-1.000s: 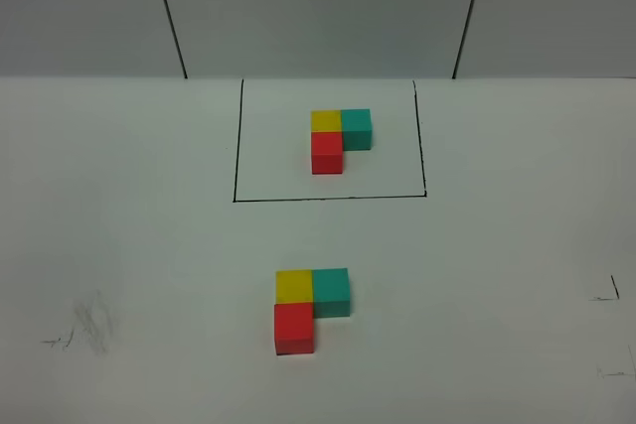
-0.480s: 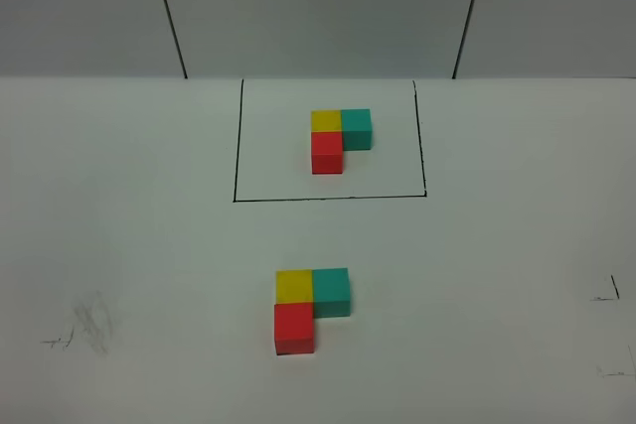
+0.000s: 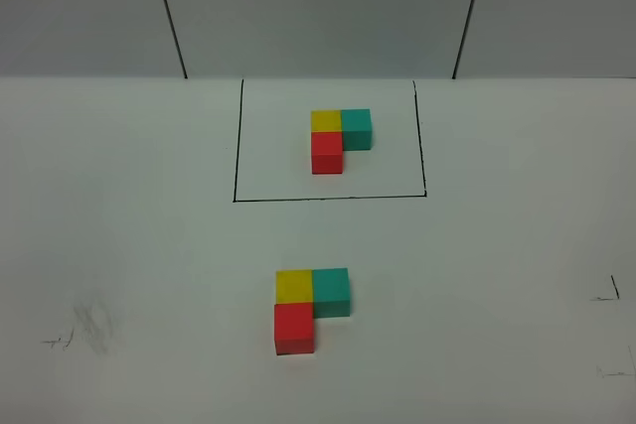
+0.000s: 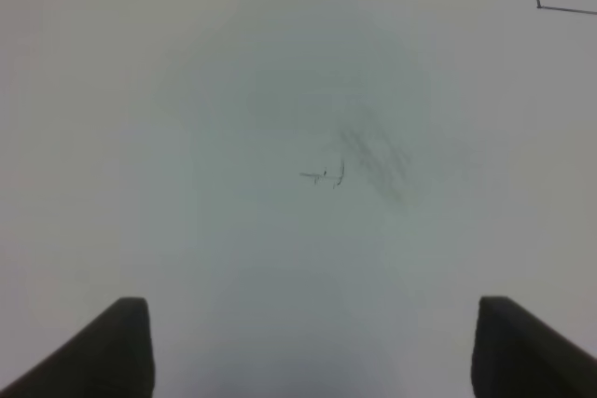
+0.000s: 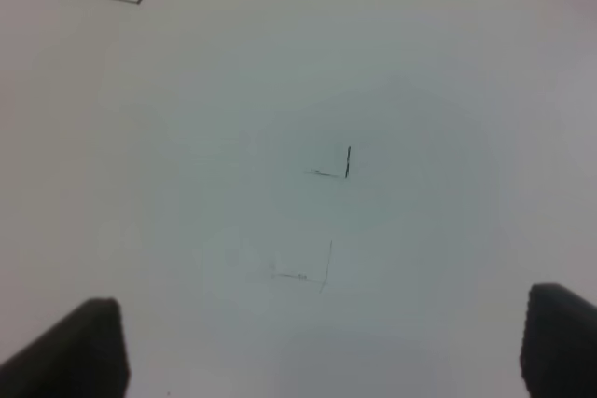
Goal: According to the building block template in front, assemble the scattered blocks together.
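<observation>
Hovering over bare white table (image 3: 129, 245), the left gripper (image 4: 312, 347) and right gripper (image 5: 322, 351) gaped wide (holding nothing); the scattered blocks (image 3: 310, 307) sat joined before the building block template (image 3: 340, 138).

Nothing changed between the earlier pictures and now: no block, line or mark on the table moved in the high view.
</observation>
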Motion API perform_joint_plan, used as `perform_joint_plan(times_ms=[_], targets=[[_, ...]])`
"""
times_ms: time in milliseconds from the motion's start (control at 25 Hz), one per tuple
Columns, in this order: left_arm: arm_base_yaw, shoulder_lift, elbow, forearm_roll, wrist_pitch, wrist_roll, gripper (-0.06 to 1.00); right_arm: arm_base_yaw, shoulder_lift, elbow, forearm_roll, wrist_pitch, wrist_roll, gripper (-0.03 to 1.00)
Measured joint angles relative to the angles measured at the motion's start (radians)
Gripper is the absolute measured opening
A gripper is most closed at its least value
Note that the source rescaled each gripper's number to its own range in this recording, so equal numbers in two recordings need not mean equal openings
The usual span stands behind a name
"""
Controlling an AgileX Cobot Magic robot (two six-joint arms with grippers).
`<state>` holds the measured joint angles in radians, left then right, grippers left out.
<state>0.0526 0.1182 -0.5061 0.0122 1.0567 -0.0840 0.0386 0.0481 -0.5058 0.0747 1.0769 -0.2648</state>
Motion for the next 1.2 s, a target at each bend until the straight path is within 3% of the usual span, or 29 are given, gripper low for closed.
perform_joint_plan(times_ms=[1200], targets=[[0.000,0.000,0.000,0.000,0.000,0.000,1.00,0.000,-0.055,0.000,0.000,0.000,0.000,0.91]])
